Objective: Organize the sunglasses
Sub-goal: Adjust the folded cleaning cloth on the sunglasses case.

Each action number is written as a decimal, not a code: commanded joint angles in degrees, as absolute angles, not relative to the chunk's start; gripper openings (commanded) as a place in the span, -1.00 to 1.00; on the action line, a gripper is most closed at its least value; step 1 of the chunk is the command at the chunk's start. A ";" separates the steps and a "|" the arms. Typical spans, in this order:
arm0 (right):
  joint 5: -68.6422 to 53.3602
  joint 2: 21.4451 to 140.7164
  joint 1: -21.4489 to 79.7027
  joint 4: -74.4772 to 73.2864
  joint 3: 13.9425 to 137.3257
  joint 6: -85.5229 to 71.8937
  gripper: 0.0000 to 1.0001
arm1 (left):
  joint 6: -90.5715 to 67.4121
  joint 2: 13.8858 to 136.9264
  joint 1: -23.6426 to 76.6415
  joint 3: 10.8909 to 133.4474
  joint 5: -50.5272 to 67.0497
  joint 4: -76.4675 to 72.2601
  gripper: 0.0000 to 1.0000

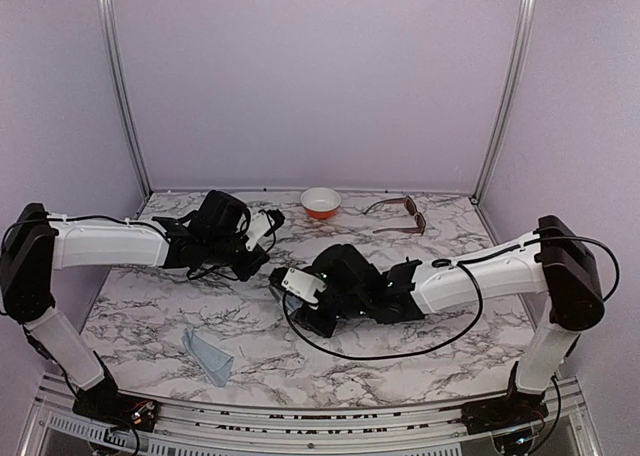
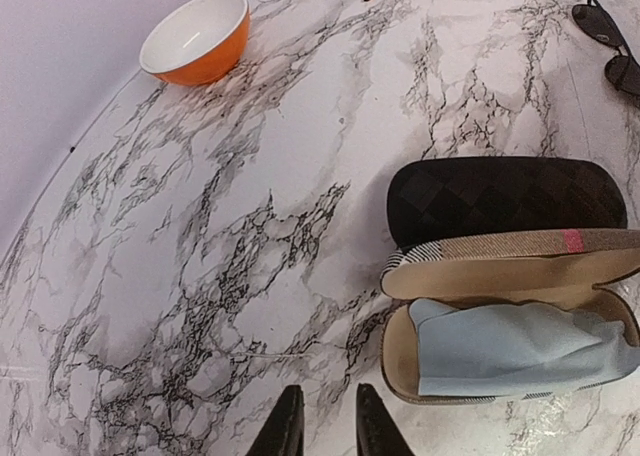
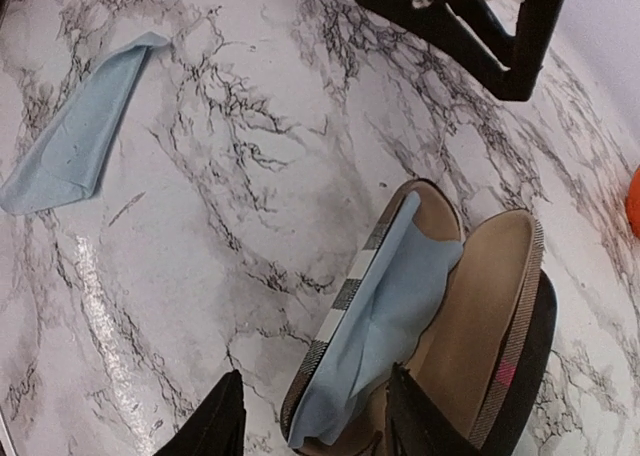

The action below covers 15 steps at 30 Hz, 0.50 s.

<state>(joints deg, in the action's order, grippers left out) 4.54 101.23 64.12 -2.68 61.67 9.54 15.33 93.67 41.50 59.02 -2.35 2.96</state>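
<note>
Your left gripper (image 2: 328,390) is open only a narrow slit, holding nothing, over the bare marble table (image 2: 250,226). Your right gripper (image 3: 316,376) is spread wide astride the rim of the open brown case (image 3: 480,316), which holds a blue cloth (image 3: 385,306); nothing is clamped. The brown sunglasses (image 1: 400,216) lie far right, near the orange bowl (image 1: 320,202). The black sunglasses (image 2: 608,44) lie past the black case (image 2: 505,201).

Brown, thick-framed sunglasses (image 1: 402,217) lie with arms unfolded near the back right of the marble tabletop (image 1: 150,316). The small black pair (image 2: 600,23), with dark lenses, lies flat, partly cut off by the left wrist view's edge.
</note>
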 commanded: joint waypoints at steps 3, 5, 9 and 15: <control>2.95 101.84 62.89 -0.51 67.47 5.97 -0.22 | 8.41 89.26 40.99 57.41 -5.15 0.63 -0.63; 1.65 103.73 61.24 -2.08 70.25 3.06 -0.27 | 6.73 88.84 40.99 56.78 -4.97 0.45 -0.63; -1.78 108.19 57.83 -6.20 75.63 -0.99 -0.72 | 4.31 87.59 41.03 55.08 -4.71 0.47 -0.62; -3.78 112.08 57.69 -10.02 79.45 -0.55 -1.00 | 2.42 85.58 41.05 51.98 -2.29 0.09 -0.62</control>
<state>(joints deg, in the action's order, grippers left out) -0.86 109.67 57.25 -5.23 76.44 1.02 4.84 87.81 41.23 53.71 -3.60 1.50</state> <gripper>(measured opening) 0.008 0.189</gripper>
